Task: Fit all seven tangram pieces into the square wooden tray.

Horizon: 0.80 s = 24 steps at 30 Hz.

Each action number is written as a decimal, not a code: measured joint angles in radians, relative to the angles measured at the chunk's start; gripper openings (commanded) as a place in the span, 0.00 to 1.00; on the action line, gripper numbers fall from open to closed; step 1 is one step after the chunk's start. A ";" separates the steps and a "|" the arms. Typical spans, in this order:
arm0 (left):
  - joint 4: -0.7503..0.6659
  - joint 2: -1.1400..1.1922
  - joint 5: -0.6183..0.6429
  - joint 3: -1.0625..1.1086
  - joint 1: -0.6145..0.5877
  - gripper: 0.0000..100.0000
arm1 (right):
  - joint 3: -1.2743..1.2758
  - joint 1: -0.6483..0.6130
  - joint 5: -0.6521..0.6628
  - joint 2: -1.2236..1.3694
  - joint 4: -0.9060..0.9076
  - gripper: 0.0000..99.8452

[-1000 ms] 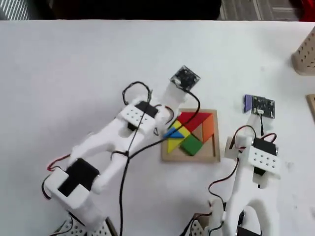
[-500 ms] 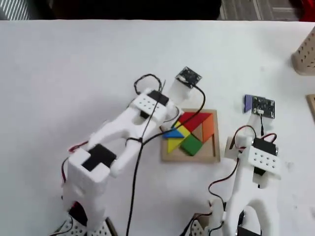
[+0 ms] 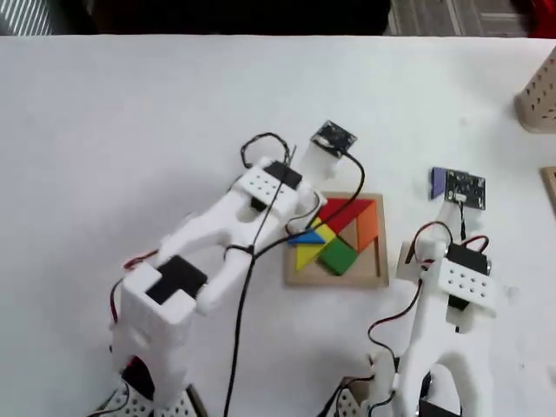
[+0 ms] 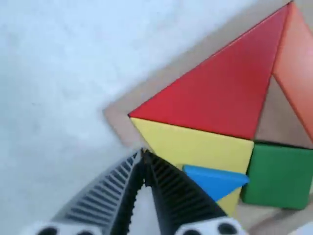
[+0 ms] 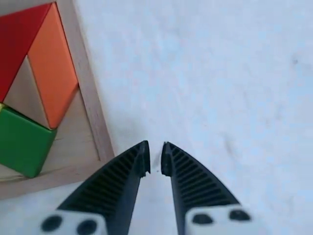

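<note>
The square wooden tray (image 3: 377, 280) lies mid-table between the two arms. In it are a red triangle (image 4: 215, 93), an orange piece (image 4: 296, 63), a yellow piece (image 4: 195, 147) and a green square (image 4: 279, 174). A small blue triangle (image 4: 215, 178) rests on top of the yellow piece. My left gripper (image 4: 144, 154) is shut and holds nothing, its tip at the tray's left rim (image 4: 115, 117) beside the yellow piece. My right gripper (image 5: 155, 156) is shut and holds nothing, over bare table just outside the tray's right rim (image 5: 90, 112). A purple piece (image 3: 437, 182) lies beyond the right arm.
A perforated wooden block (image 3: 540, 95) stands at the table's right edge, with another wooden edge (image 3: 550, 187) below it. Black cables (image 3: 261, 239) trail along the left arm. White table spreads to the left and at the back.
The left arm has swung forward and to the right, bringing its wrist over the tray's far left corner. The right arm and the pieces have stayed still.
</note>
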 measured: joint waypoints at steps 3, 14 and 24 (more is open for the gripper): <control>-0.003 -0.043 0.000 0.058 0.025 0.02 | 0.000 -0.002 0.000 0.000 0.000 0.05; -0.094 -0.172 0.000 0.270 0.106 0.02 | 0.000 0.000 0.000 0.000 0.000 0.05; -0.094 -0.213 0.092 0.270 0.098 0.02 | 0.000 0.034 0.000 0.000 0.000 0.05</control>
